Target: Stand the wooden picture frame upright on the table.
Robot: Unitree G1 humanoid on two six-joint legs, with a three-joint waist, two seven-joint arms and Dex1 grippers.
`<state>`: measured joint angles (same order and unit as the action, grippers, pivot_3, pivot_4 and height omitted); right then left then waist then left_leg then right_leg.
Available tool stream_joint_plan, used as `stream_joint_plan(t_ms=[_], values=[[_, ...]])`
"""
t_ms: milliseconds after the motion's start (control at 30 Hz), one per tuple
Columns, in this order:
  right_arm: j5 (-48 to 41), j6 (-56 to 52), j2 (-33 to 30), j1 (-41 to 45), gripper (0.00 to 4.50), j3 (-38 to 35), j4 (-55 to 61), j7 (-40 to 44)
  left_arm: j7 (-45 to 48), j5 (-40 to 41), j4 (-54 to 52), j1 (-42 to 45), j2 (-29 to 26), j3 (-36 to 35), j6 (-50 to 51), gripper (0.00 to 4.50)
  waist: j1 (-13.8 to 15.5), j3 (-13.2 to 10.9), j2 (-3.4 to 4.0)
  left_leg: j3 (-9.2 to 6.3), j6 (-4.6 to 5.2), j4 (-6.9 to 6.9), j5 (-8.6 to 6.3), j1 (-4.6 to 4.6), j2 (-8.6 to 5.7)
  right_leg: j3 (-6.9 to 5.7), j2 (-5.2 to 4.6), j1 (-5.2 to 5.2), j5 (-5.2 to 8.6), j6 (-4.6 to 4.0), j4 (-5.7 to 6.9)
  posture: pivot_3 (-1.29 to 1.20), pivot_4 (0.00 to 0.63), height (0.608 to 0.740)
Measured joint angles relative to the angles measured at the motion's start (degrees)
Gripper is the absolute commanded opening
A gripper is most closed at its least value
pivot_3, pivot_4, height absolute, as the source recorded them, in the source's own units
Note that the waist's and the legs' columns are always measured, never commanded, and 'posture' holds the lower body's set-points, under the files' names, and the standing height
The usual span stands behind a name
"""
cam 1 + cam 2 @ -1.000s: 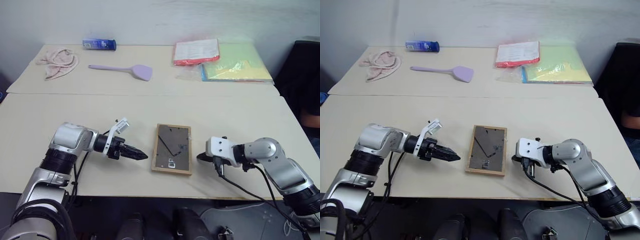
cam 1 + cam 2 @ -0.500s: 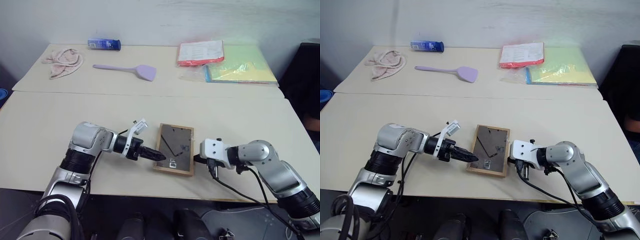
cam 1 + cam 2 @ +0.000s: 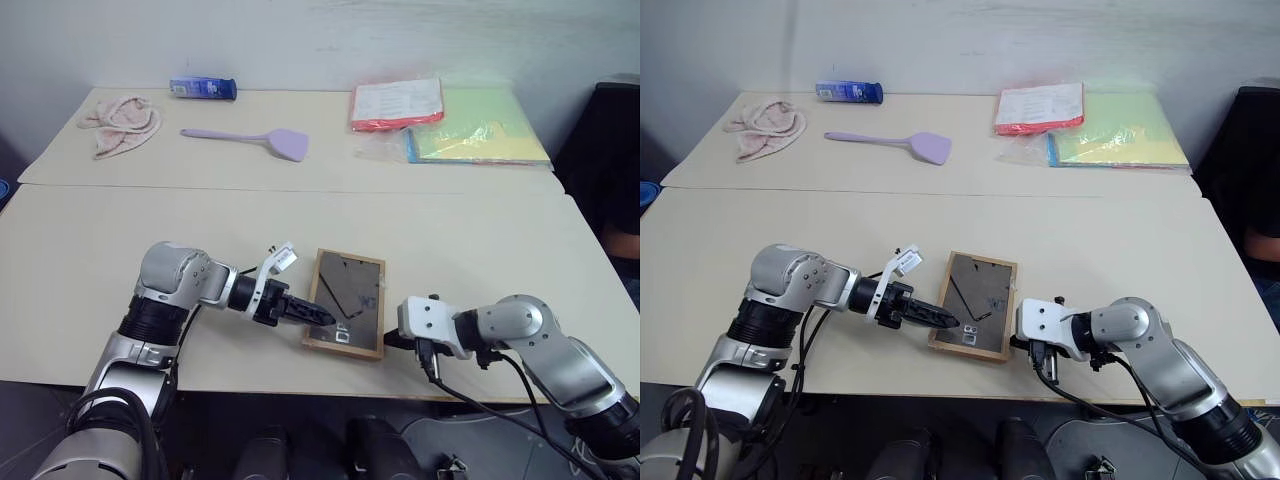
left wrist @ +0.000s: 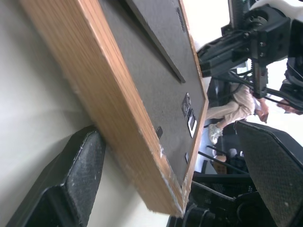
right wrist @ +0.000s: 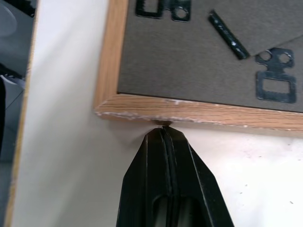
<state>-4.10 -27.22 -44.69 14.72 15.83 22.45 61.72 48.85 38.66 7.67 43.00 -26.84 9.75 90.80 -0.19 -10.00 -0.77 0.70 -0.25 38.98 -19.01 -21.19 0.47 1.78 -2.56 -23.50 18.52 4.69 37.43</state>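
You have 1 wooden picture frame lying near the front edge of the table, dark back panel up. Along the far side you can count 1 pink cloth, 1 blue tube, 1 lilac spatula and 1 stack of coloured paper packs.

Your 2 grippers flank the frame. The left gripper has its jaws spread wide; in the left wrist view you see 1 finger low beside the left edge and the other finger above the back panel, so the edge sits between them without being clamped. The right gripper is fully closed, holds nothing, and its tip presses against the frame's right edge near the front corner.
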Motion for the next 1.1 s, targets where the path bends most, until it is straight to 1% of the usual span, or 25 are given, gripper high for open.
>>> stream_joint_plan(t_ms=[167, 267, 333, 400, 433, 467, 567, 600, 733, 800, 833, 933, 1000, 1033, 1100], values=[[0.37, -0.12, 0.54, 0.46, 0.00, 0.42, -0.20, -1.16, -2.47, 1.94, 2.33, 0.39, 2.38, -0.81, 0.15, 4.47, 0.44, 0.00, 0.00, -0.11, 0.00, 0.03, 0.01, -0.03, -0.15, 0.02, -0.08, 0.05, 0.00, 0.00, -0.04, 0.00, 0.150, 0.740], [0.74, 0.11, 0.50, 0.48, 0.00, 0.44, -0.20, -1.23, -3.89, 1.98, 3.98, 1.20, 3.82, -1.16, 0.48, 3.91, 0.53, 0.00, 0.00, -0.17, 0.02, 0.04, 0.02, -0.03, -0.24, 0.04, -0.11, 0.08, 0.00, 0.01, -0.06, 0.00, 0.150, 0.740], [0.73, 0.72, 0.41, 0.18, 0.00, 0.35, -0.20, -1.37, -4.49, 1.98, 5.05, 1.26, 3.82, -1.49, 0.52, 3.37, 0.46, -0.01, -0.01, -0.18, 0.02, 0.03, 0.02, -0.05, -0.25, 0.04, -0.11, 0.07, 0.01, 0.02, -0.06, 0.00, 0.150, 0.740], [0.71, 1.10, 0.32, -0.30, 0.00, 0.06, -0.17, -1.54, -4.60, 1.99, 6.02, 1.28, 3.71, -1.39, 0.52, 2.72, 0.34, -0.01, -0.01, -0.18, 0.00, 0.02, 0.03, -0.06, -0.24, 0.04, -0.11, 0.05, 0.02, 0.04, -0.06, 0.00, 0.150, 0.740], [0.68, 1.24, 0.29, -0.49, 0.00, -0.06, -0.13, -1.64, -4.61, 1.99, 6.26, 1.28, 3.66, -1.26, 0.57, 2.62, 0.32, -0.01, -0.01, -0.18, -0.01, 0.01, 0.03, -0.07, -0.24, 0.04, -0.11, 0.04, 0.02, 0.04, -0.05, 0.00, 0.150, 0.740], [0.67, 1.59, 0.21, -0.97, 0.00, -0.32, -0.02, -1.87, -4.57, 2.03, 6.64, 1.28, 3.54, -0.98, 0.83, 2.22, 0.23, -0.02, -0.03, -0.18, -0.02, 0.01, 0.04, -0.09, -0.24, 0.04, -0.10, 0.03, 0.03, 0.05, -0.05, 0.00, 0.150, 0.740], [0.57, 2.27, -0.15, -2.91, 0.00, -1.27, 0.85, -2.89, -2.98, 4.00, 6.73, 1.57, 2.83, -0.82, 1.34, 1.47, 0.22, -0.02, -0.03, -0.20, -0.03, 0.01, 0.04, -0.09, -0.25, 0.03, -0.10, 0.03, 0.03, 0.06, -0.06, 0.00, 0.150, 0.740], [0.51, 2.24, -0.22, -3.40, 0.00, -1.59, 1.06, -3.09, -2.61, 4.38, 6.61, 1.66, 2.70, -0.79, 1.46, 1.32, 0.22, -0.02, -0.03, -0.20, -0.03, 0.01, 0.04, -0.09, -0.24, 0.03, -0.10, 0.04, 0.03, 0.05, -0.06, 0.00, 0.150, 0.740], [-0.69, 1.14, -0.22, -5.26, 0.00, -3.34, 2.05, -4.10, -1.83, 4.70, 6.56, 1.75, 2.10, -0.72, 1.43, 1.28, 0.13, -0.03, -0.04, -0.21, -0.05, 0.01, 0.05, -0.09, -0.24, 0.03, -0.10, 0.02, 0.03, 0.05, -0.04, 0.00, 0.150, 0.740], [-2.71, -1.73, -0.23, -6.66, 0.00, -6.20, 2.89, -5.00, -1.15, 4.65, 6.56, 1.80, 1.36, -0.68, -0.21, 1.28, 0.13, -0.08, -0.07, -0.21, -0.08, 0.01, 0.07, -0.11, -0.23, 0.03, -0.10, -0.01, 0.03, 0.06, -0.02, 0.00, 0.150, 0.740], [-5.56, -5.03, -0.21, -6.85, 0.00, -9.13, 4.00, -5.27, -0.62, 4.56, 6.56, 2.04, 0.87, -0.73, -1.75, 1.28, 0.08, -0.14, -0.06, -0.21, -0.10, 0.01, 0.08, -0.13, -0.24, 0.05, -0.10, -0.04, 0.03, 0.06, 0.00, 0.00, 0.150, 0.740], [-13.41, -13.24, -0.06, -4.92, 0.58, -16.90, 7.56, -5.95, 0.93, 4.40, 6.42, 4.03, 0.45, -0.95, -5.19, 1.28, 0.08, -0.18, -0.08, -0.24, -0.14, 0.00, 0.11, -0.19, -0.21, 0.02, -0.08, -0.11, 0.03, 0.06, 0.01, 0.00, 0.150, 0.740], [-24.04, -23.00, 0.29, -0.20, 1.27, -24.07, 10.18, -6.30, 3.99, 4.11, 4.40, 5.11, -1.12, -0.58, -9.68, 1.28, -0.15, -0.19, -0.05, -0.24, -0.19, -0.07, 0.13, -0.19, -0.17, 0.03, -0.07, -0.14, 0.03, 0.05, 0.02, 0.00, 0.150, 0.740], [-29.07, -27.21, 0.25, 2.95, 1.54, -27.08, 10.61, -6.51, 5.57, 3.71, 3.30, 5.45, -1.89, -0.18, -12.18, 1.28, -0.18, -0.20, -0.04, -0.24, -0.21, -0.09, 0.14, -0.19, -0.15, 0.04, -0.06, -0.15, 0.03, 0.05, 0.01, 0.00, 0.150, 0.740], [-38.75, -34.97, 0.25, 10.63, 2.27, -31.66, 10.30, -7.66, 8.61, 2.42, 1.31, 5.82, -3.13, 1.16, -17.34, 1.28, -0.22, -0.21, -0.01, -0.26, -0.24, -0.23, 0.16, -0.13, -0.13, 0.02, -0.06, -0.13, 0.04, 0.03, -0.03, 0.00, 0.150, 0.740]])
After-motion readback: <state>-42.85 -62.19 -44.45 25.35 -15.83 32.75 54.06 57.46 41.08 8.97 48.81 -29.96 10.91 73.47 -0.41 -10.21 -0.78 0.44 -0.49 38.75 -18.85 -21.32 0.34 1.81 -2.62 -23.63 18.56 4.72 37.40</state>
